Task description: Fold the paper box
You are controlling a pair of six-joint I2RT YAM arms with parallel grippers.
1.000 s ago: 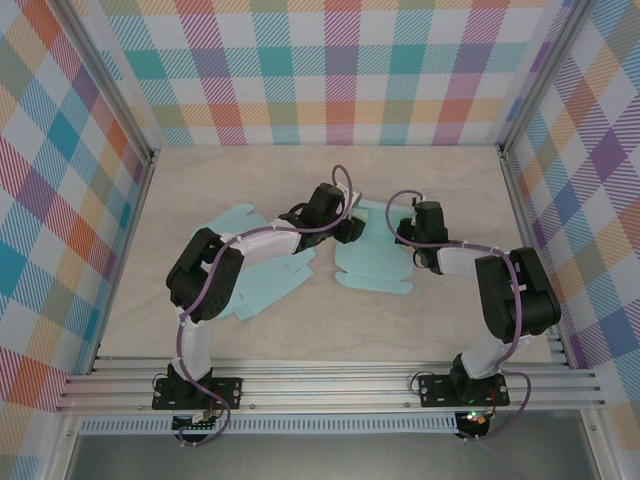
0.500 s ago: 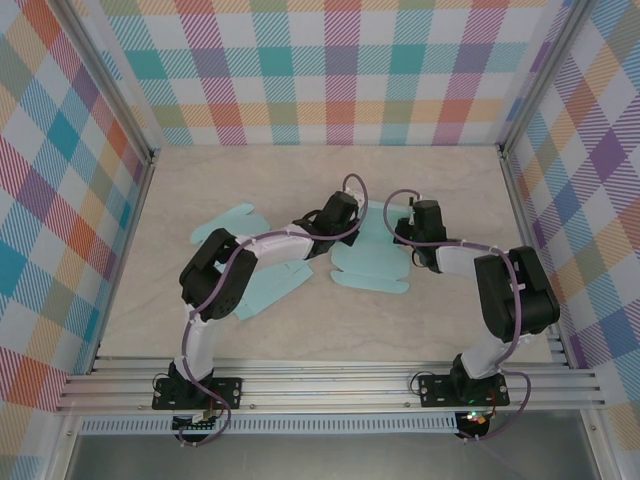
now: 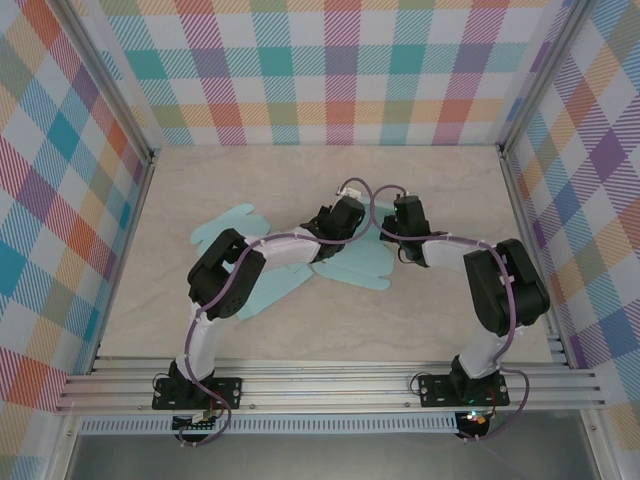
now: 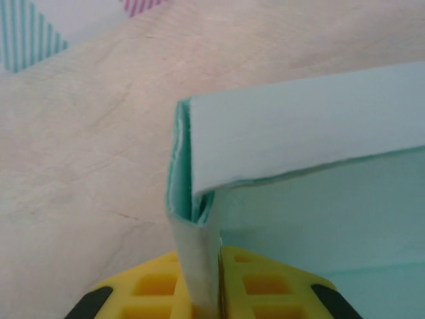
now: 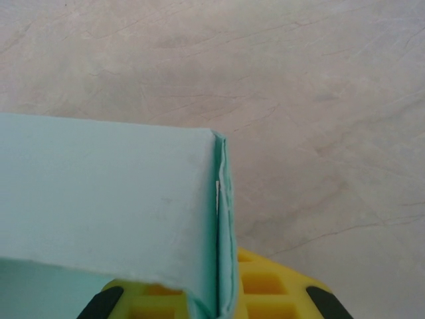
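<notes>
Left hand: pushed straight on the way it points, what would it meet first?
The paper box itself: the left hand is shut on its edge, and the folded corner stands directly ahead. Beyond, probably table.

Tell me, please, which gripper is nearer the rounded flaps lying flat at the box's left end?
Left. The left gripper clamps an upright wall of the paper box, right of the rounded flaps; the right gripper clamps a wall farther right.
</notes>
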